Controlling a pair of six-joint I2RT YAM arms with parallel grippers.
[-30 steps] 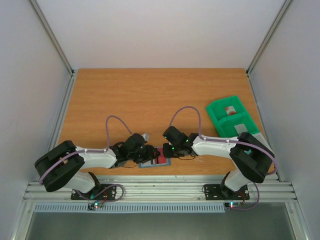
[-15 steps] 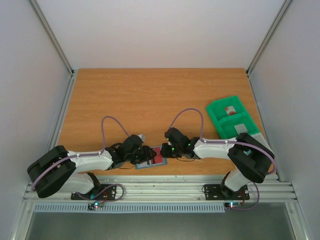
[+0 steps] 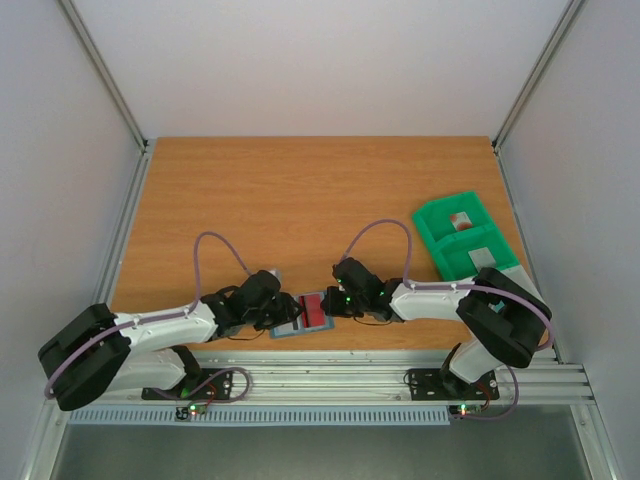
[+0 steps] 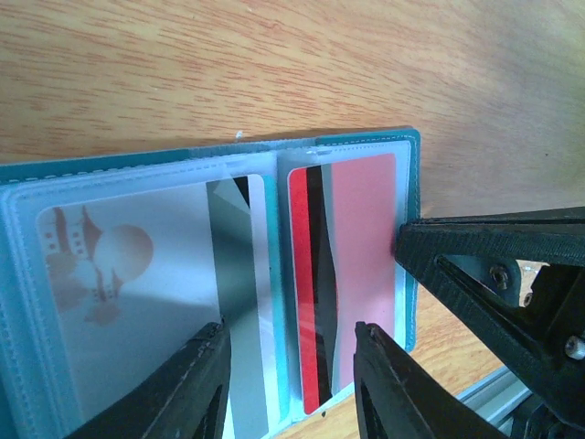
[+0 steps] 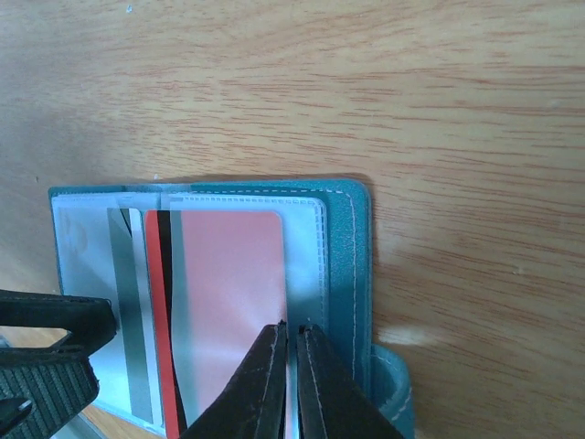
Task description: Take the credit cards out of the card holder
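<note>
Lying open near the front edge of the worktop, the card holder has at least a red card and a pale card in its pockets, so most of the job looks undone. Both arms stretch low and inward over it. The left fingers are half spread, set astride the fold. The right fingers are pressed together at the red card's outer edge; whether they grip it, I cannot tell.
</note>
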